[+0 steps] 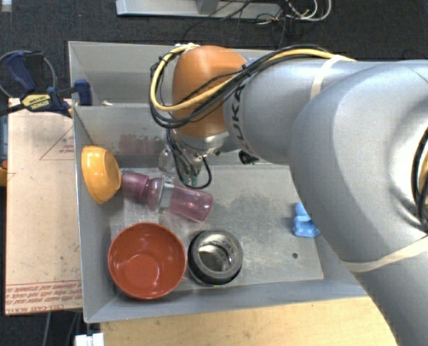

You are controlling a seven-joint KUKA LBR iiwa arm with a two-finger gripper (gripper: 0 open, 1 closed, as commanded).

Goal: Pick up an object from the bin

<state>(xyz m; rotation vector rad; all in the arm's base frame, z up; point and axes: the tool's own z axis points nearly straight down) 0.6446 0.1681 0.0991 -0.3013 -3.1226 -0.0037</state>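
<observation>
Where the pink bottle (190,205) lies on its side, the end effector (179,170) hangs right above it, grip state impossible to tell; left of the bottle, a yellow bowl (101,173)

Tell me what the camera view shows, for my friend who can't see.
The robot's claw is over a pink bottle lying on its side in the grey bin. Around it are a tilted yellow bowl, a red bowl, a shiny metal cup and a small blue thing.
</observation>
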